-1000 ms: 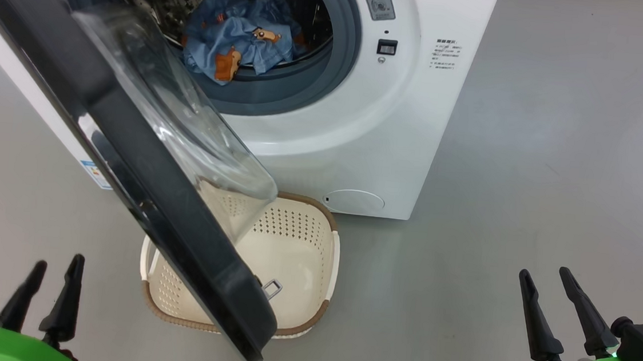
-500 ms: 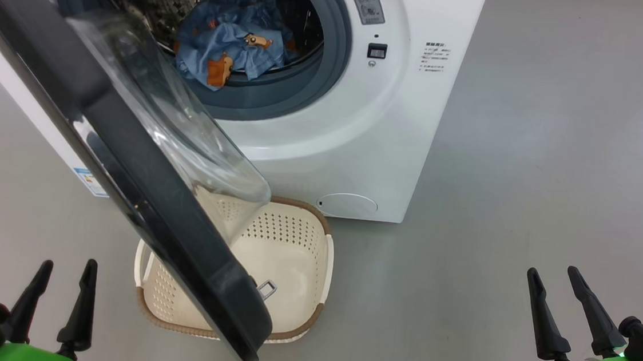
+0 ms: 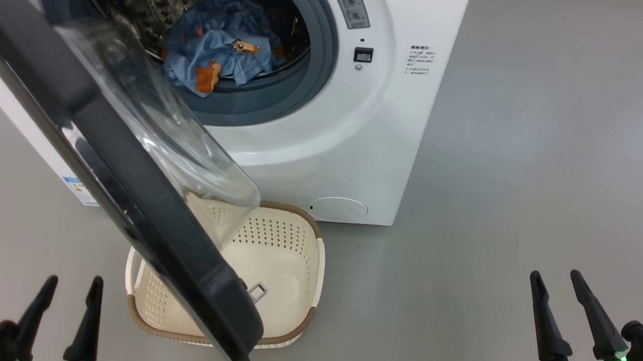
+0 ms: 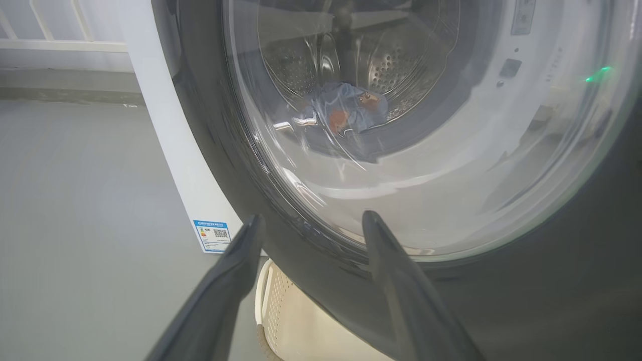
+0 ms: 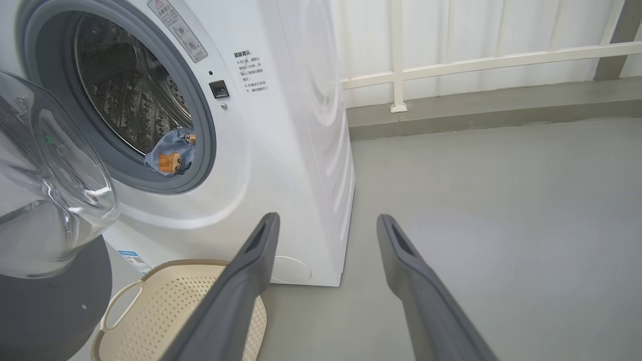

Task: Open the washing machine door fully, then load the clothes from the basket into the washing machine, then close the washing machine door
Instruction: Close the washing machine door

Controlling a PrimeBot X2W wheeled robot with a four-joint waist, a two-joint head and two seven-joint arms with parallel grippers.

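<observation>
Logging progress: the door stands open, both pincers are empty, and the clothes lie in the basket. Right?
No: the basket looks empty; the clothes lie in the washing machine, per the head view. The rest holds.

Left hand (image 4: 313,217) holds nothing, fingers spread, close to the door (image 4: 551,301). Clothes (image 4: 351,105) lie in the drum (image 4: 396,70), visible through it. Basket (image 4: 301,326) sits below door.

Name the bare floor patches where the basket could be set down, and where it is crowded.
Widest bare floor: right of the washing machine, up to the right gripper. A smaller strip lies left of the door, beyond the left gripper. Crowded: where the door overhangs the basket.
</observation>
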